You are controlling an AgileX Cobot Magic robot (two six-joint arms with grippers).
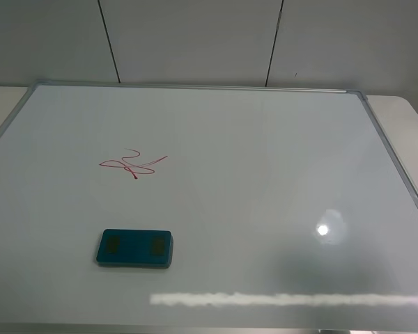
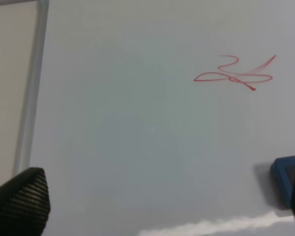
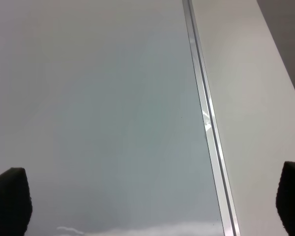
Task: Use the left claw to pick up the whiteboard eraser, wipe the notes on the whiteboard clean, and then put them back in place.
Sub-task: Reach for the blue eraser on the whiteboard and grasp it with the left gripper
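**Whiteboard station: contents, largest first**

1. Whiteboard (image 1: pixel 265 174): glossy white with a silver frame, filling most of the high view. A glare spot sits at the lower right of that frame. My right wrist view gives only a bare stretch of it, one frame rail and the pale tabletop (image 3: pixel 255 98) beside the rail.
2. Whiteboard eraser (image 1: pixel 134 248): teal with two olive patches, lying flat on the board in the lower left of the high view. It is seen whole only there; my left wrist view catches one corner.
3. Notes (image 1: pixel 132 165): a red looping scribble, left of centre in the high view, above the eraser and apart from it. It is also sharp in my left wrist view.
4. Left claw (image 2: pixel 160 206): seen only in its own wrist view, with the tips spread wide over the board, gripping nothing.
5. Right gripper (image 3: pixel 151 201): likewise spread wide and empty.
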